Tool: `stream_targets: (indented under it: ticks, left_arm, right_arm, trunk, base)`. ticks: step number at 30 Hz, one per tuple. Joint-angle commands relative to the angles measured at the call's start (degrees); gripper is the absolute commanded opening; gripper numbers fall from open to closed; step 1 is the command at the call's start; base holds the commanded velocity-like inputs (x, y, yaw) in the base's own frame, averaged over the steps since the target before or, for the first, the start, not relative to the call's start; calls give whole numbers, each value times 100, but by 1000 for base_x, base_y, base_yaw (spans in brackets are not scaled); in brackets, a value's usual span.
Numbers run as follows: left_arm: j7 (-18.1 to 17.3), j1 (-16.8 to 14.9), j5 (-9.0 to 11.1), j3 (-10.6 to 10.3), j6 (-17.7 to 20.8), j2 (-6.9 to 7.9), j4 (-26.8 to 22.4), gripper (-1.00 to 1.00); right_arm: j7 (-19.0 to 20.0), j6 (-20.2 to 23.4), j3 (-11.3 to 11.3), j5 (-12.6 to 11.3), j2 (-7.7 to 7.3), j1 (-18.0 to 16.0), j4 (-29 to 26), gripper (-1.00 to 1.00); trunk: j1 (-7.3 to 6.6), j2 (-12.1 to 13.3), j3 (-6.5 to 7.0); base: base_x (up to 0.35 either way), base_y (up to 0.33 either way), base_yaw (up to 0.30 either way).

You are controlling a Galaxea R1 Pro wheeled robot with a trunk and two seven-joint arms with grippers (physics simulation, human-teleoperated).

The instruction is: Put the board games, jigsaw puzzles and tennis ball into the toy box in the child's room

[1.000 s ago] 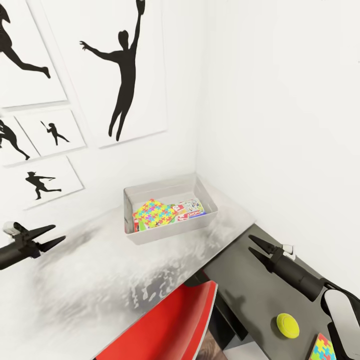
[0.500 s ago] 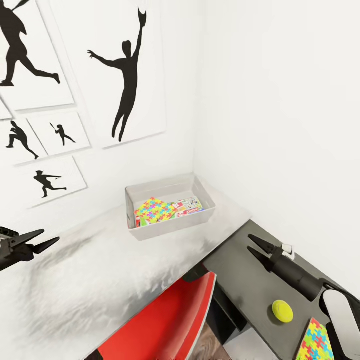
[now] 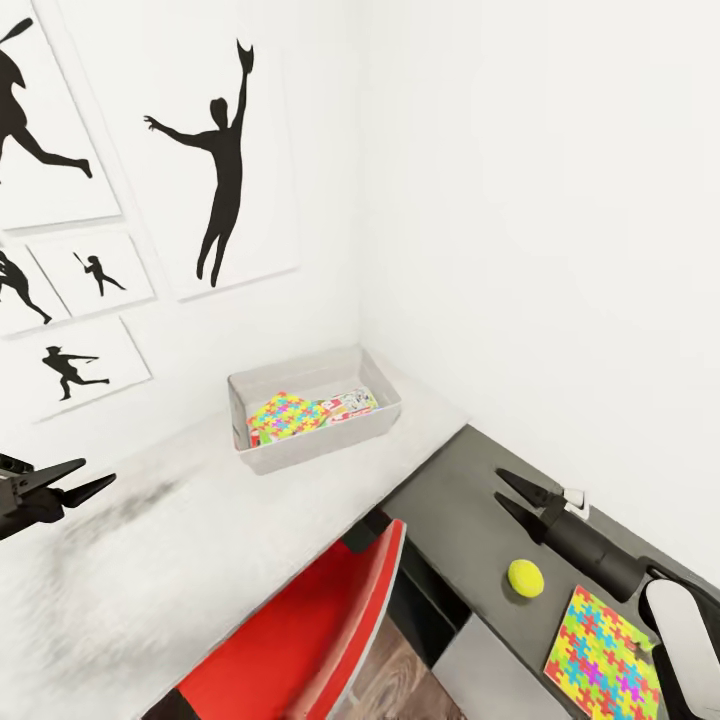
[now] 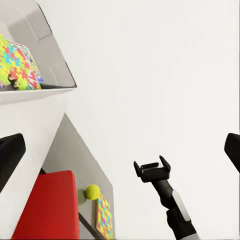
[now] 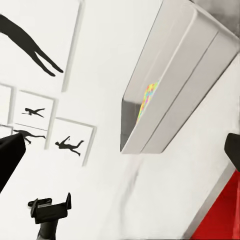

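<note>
Currently both grippers hover empty, fingers wide.
Toy box (image 3: 313,420) on white counter (image 3: 200,540); tennis ball (image 3: 525,577) beside jigsaw puzzle (image 3: 605,653), near right gripper (image 3: 508,496); left gripper (image 3: 85,479) well apart.

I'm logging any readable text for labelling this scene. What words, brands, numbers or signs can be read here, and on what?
None can be read.
Board game in the toy box: red strip with print, too small and blurred to read.
Jigsaw puzzle on the dark table: coloured pieces, no lettering visible.
Wall posters: black silhouettes, no text.
Tennis ball: no marking visible.
</note>
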Motion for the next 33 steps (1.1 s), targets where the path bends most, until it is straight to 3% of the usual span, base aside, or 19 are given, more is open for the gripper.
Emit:
stream_targets:
  ticks: [1, 15, 33]
  left_arm:
    - [-20, 0, 4, -5, 61, 4, -4, 100]
    - [-20, 2, 9, -8, 16, 5, -7, 100]
    - [-20, 2, 4, -5, -62, 5, -7, 100]
  right_arm:
    - [26, 31, -8, 21, 1, -7, 1, 100]
    - [26, 31, -10, 24, 1, -7, 1, 100]
    - [26, 31, -12, 26, -3, -7, 8, 100]
  trunk:
    - [0, -11, -3]
    - [0, -11, 108]
    - [0, -11, 253]
  base:
    - [-251, 0, -190]
    - [-113, 4, -155]
    - [-61, 108, -144]
